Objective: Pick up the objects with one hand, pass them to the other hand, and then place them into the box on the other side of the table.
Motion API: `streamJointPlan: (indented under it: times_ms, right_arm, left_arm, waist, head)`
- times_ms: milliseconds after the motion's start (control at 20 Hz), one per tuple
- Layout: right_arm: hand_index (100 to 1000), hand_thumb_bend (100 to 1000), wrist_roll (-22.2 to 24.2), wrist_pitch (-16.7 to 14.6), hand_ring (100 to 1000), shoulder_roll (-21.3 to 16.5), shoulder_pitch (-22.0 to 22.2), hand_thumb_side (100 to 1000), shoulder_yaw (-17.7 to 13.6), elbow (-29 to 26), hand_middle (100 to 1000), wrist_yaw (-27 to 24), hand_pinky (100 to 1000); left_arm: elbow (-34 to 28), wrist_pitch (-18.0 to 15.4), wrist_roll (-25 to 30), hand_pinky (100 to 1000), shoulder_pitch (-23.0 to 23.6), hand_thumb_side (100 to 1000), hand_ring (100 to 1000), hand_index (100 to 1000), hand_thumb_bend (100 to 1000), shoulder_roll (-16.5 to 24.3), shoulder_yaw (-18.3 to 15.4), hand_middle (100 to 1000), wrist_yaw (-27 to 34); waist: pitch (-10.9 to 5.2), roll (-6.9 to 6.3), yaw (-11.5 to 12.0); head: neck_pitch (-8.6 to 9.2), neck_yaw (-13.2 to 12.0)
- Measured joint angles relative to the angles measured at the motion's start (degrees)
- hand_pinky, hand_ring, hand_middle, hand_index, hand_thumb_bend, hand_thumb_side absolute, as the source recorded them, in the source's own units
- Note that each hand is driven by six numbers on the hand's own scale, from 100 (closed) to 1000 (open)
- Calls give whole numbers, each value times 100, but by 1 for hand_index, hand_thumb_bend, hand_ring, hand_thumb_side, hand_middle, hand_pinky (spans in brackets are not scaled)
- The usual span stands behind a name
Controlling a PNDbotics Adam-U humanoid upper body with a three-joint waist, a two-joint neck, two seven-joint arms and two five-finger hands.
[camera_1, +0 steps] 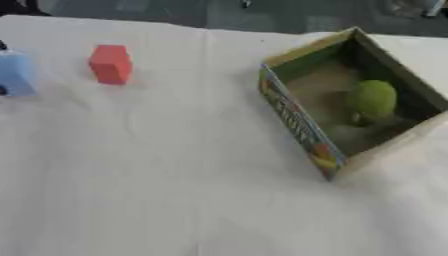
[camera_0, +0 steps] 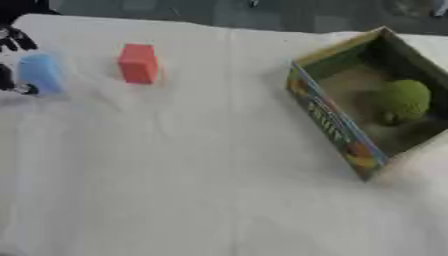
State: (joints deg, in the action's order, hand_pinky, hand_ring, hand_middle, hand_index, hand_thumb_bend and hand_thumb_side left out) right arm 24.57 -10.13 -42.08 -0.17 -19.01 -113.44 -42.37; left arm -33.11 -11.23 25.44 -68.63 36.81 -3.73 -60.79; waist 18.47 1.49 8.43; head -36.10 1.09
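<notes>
A light blue block [camera_0: 39, 74] stands at the far left edge of the white-clothed table. My left hand [camera_0: 12, 41] shows only in part at that edge, black pieces of it lying above and at the lower left of the blue block, close against it. How the hand stands on the block is cut off by the view's edge. A red block [camera_0: 138, 63] stands upright just right of the blue one, untouched. On the right sits an open cardboard box [camera_0: 332, 122], set at an angle, with a round green object [camera_0: 404, 99] inside. My right hand shows in neither view.
The white cloth [camera_0: 201, 175] covers the table, with a crease running down its middle. A pale blurred shape [camera_0: 420, 165] lies against the box's near right corner. The table's far edge runs along the top.
</notes>
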Motion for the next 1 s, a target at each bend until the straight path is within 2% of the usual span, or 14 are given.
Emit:
streamJointPlan:
  times_ms: [500,1000]
  right_arm:
    - [1000,100,14,7,1000,74,-35,553,21,0,1000,133,1000]
    - [1000,100,58,-39,1000,197,-6,551,36,0,1000,348,1000]
  left_arm:
    - [-1,138,-65,831,1,100,832,828,554,-13,-102,773,-123]
    - [-147,224,-131,816,-50,100,819,814,516,19,-213,764,21]
  waist:
    - [76,56,-59]
    - [138,155,-69]
  head:
    - [5,-45]
    - [52,-103]
